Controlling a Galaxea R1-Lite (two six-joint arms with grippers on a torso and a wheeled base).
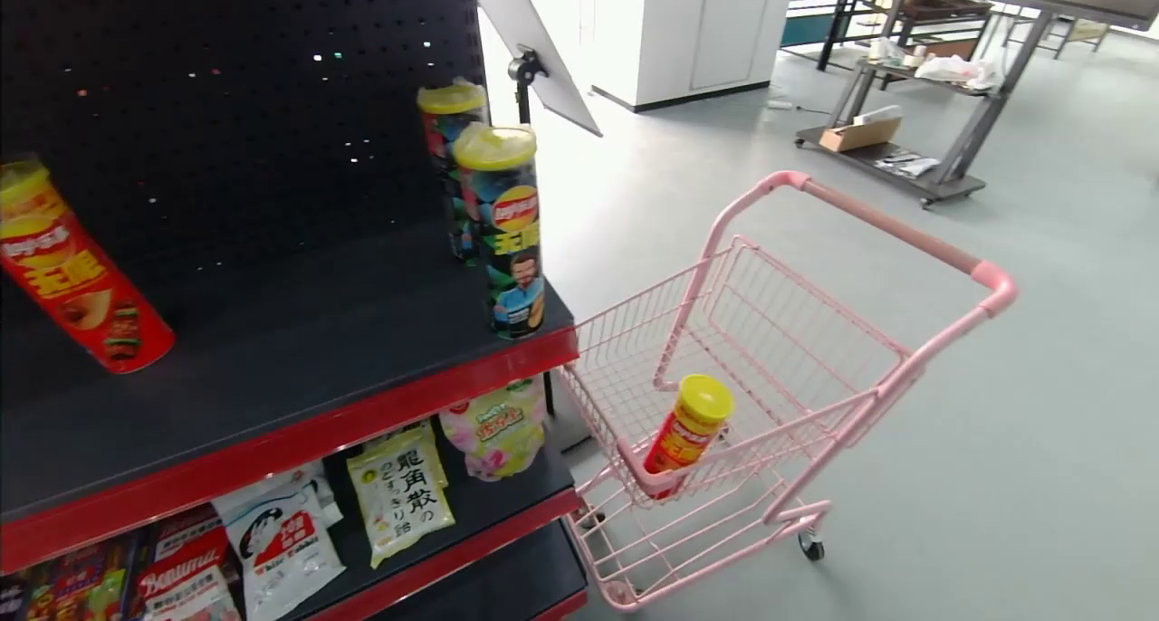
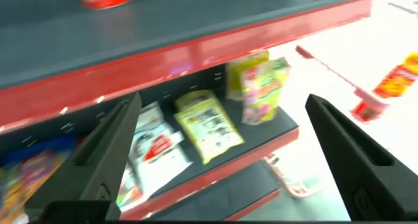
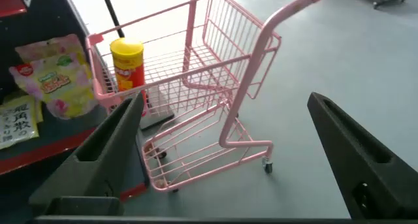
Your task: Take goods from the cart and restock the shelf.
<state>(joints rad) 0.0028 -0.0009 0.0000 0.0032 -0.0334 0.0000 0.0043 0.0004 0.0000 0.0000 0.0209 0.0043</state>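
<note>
One red cylindrical chip can with a yellow plastic lid [image 1: 688, 429] leans tilted inside the pink wire shopping cart [image 1: 887, 227], against the basket's near wall, at about four o'clock from the black shelf board with the red front edge [image 1: 299, 349]. Two tall dark cans with yellow lids [image 1: 503, 232] stand at that board's three o'clock corner, close to the lip. The left tool [image 2: 223, 101] and right tool [image 3: 226, 100] both hang with fingers apart, holding nothing. By my judgement, the tilted can may slip from a pinch on its smooth wall, fingers may snag the wire, and setting it down near the corner could topple the standing pair.
</note>
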